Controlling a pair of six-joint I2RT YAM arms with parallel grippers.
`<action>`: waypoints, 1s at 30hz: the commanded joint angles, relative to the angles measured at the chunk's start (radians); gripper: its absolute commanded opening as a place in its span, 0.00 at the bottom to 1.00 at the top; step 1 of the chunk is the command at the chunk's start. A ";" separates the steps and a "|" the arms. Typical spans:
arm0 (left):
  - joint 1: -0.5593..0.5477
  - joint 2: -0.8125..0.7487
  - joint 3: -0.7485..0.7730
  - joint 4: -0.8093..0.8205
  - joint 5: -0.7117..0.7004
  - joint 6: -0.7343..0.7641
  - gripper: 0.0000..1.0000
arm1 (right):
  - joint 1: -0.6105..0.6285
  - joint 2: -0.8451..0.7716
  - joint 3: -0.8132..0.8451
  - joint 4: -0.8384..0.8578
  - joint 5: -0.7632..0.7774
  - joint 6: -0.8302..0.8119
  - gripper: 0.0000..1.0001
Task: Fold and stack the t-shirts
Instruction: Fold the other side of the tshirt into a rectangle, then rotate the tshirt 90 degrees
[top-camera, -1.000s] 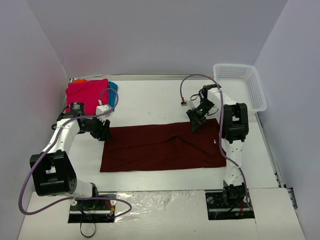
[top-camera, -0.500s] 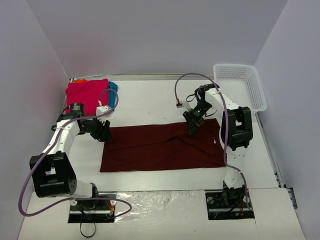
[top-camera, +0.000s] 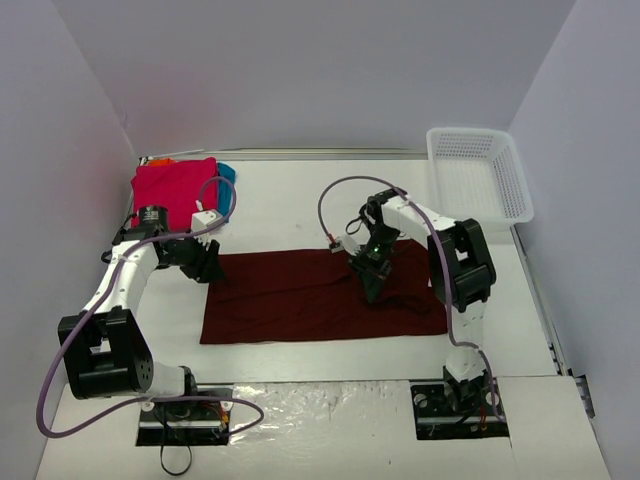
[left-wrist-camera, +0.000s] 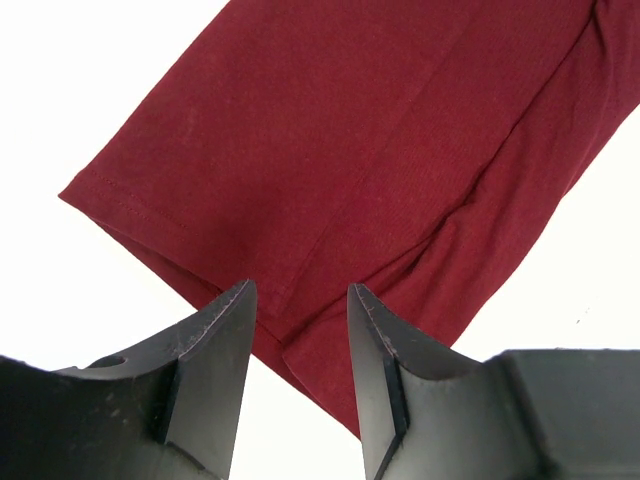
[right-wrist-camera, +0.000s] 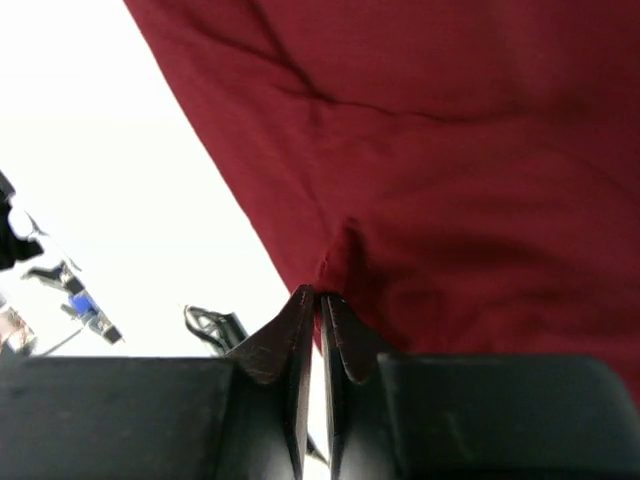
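White worktop (top-camera: 300, 200), pale lilac walls (top-camera: 300, 70). Maroon t-shirt (top-camera: 300, 300) spread flat at centre; pink t-shirt (top-camera: 172, 188) folded in far-left corner. Mesh basket (top-camera: 480, 172) far right. Left pincer (left-wrist-camera: 300, 292) narrowly parted over the maroon edge; right pincer (right-wrist-camera: 322, 297) pinching maroon cloth.

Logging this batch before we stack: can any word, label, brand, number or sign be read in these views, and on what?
None can be read.
The maroon t-shirt shows plain cloth in every view.
The pink t-shirt and the white basket show no print.
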 joint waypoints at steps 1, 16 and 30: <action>0.007 -0.033 -0.002 -0.007 0.025 0.002 0.40 | 0.054 -0.056 -0.036 -0.076 0.025 0.009 0.09; 0.007 -0.053 0.011 -0.027 0.013 0.016 0.42 | 0.063 -0.178 -0.082 -0.042 0.061 0.064 0.34; 0.020 -0.224 0.066 -0.149 -0.035 0.053 0.45 | -0.193 -0.350 -0.364 0.148 0.419 0.150 0.00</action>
